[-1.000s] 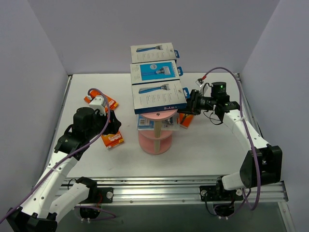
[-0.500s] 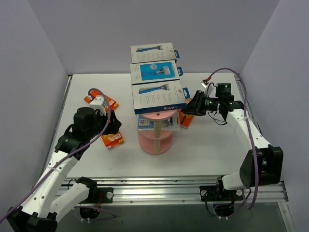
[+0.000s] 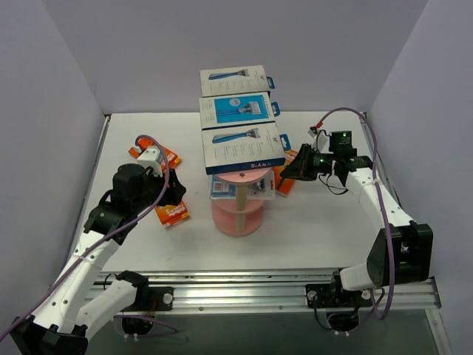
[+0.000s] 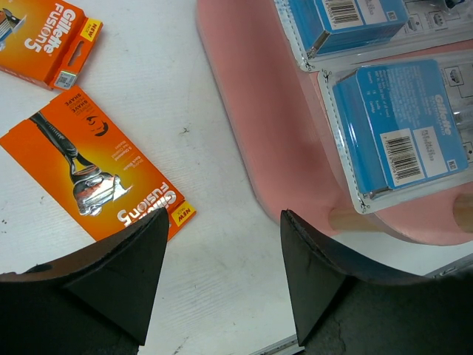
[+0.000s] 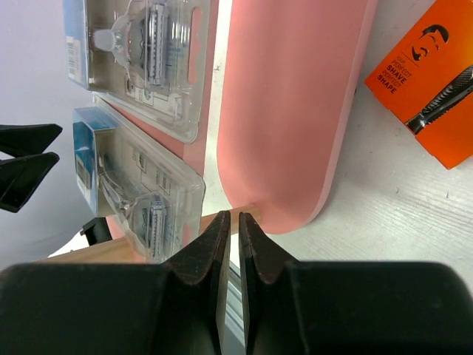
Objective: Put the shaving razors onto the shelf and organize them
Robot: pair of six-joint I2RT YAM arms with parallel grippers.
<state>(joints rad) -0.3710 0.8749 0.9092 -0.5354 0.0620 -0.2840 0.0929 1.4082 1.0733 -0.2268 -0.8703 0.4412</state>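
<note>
Boxes — three white-and-blue razor packs — lie in a row along the top tier of the pink shelf in the overhead view, and clear blister packs poke out from under that tier on either side of the beige post. The left gripper hangs over the table left of the shelf and apart from it, with an orange card just beside its fingers and an orange box further back by the arm. The right gripper sits close to the shelf's right end, above another orange card. From the left wrist, the left gripper is released: its fingers are spread wide with only table between them. The orange card lies flat just ahead on the left, the orange box beyond it. On the right, two blister packs with blue inserts lie against the shelf, barcodes showing. From the right wrist, the right gripper is clenched — its fingers nearly meet, leaving a thin slit in which nothing shows. It points at the rounded end of the shelf. Two blister packs lie to the left, and an orange card rests on the table to the right.
</note>
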